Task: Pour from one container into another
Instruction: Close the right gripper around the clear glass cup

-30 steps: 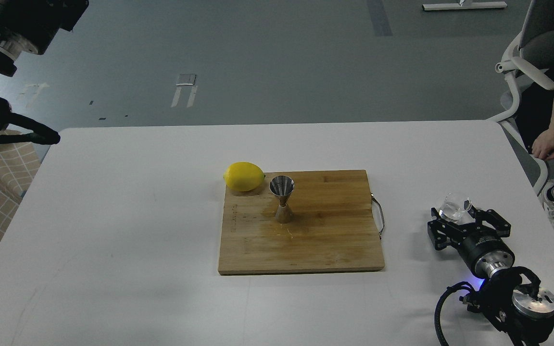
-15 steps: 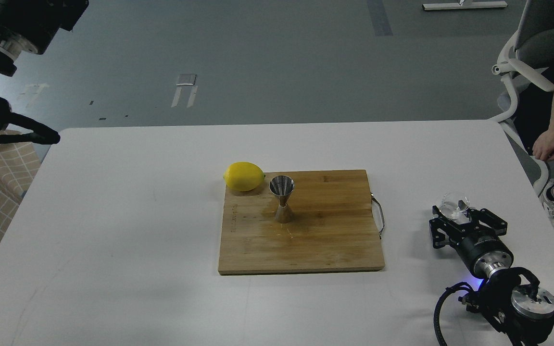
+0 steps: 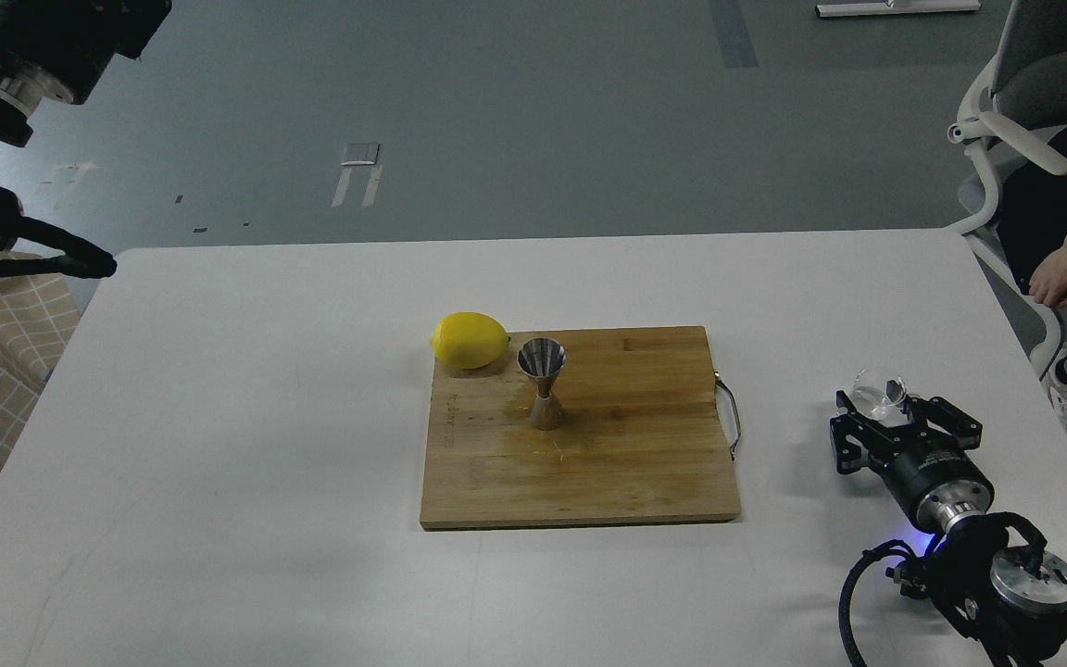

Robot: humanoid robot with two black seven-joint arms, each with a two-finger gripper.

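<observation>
Lemon [image 3: 470,340] sat close to the steel jigger [image 3: 544,383] on the cutting board [image 3: 626,463]; right gripper [image 3: 887,419] held the glass tumbler [image 3: 876,394] well apart on the white table [image 3: 246,389]; left claw's state couldn't be told.

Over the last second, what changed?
Little. The right gripper edged slightly up, and the glass tumbler at its fingers shifted with it; whether it is gripped I can't tell. The camera also shifted slightly. The jigger, lemon, cutting board and left arm stayed as they were.
</observation>
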